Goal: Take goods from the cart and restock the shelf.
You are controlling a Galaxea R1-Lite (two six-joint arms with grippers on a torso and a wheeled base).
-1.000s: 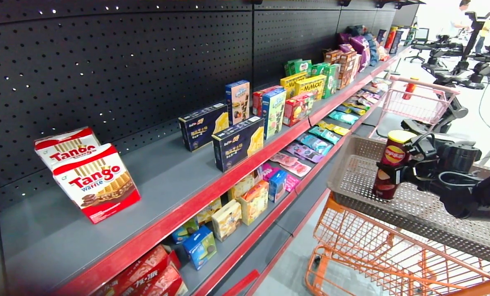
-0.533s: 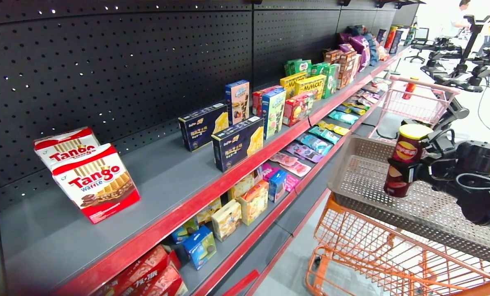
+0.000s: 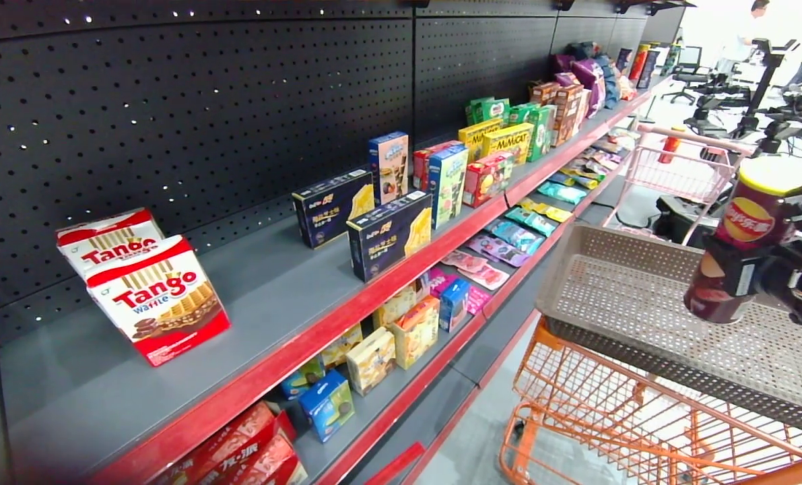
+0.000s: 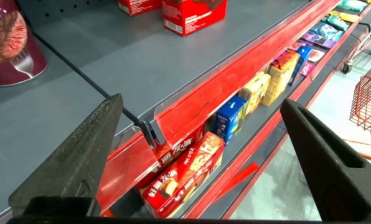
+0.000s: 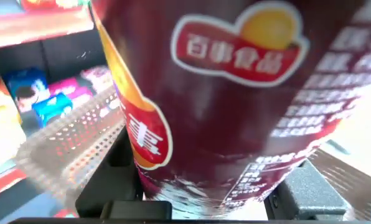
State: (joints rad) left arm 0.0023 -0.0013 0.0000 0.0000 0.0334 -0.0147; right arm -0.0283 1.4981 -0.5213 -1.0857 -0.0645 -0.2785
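A dark red chip can [image 3: 744, 229] with a yellow lid hangs upright over the cart's beige perforated basket [image 3: 616, 296], clear of its floor. My right gripper [image 3: 730, 273] is shut on the can's lower half. In the right wrist view the can [image 5: 235, 93] stands close between the black fingers [image 5: 114, 186]. My left gripper [image 4: 198, 155] is open with nothing between its fingers, hovering over the grey shelf [image 4: 111, 81] near its red front edge. A dark red can [image 4: 11, 43] stands on that shelf beside it.
The top shelf [image 3: 259, 289] has bare grey room between the red wafer boxes [image 3: 158, 296] and the dark blue boxes [image 3: 387, 232]. More boxes line the shelf farther right. The orange cart frame [image 3: 576, 411] stands below the basket; a pink cart [image 3: 683, 168] is behind.
My right gripper has carried the chip can to the right and up, away from the shelf and over the cart basket. Nothing on the shelf has moved.
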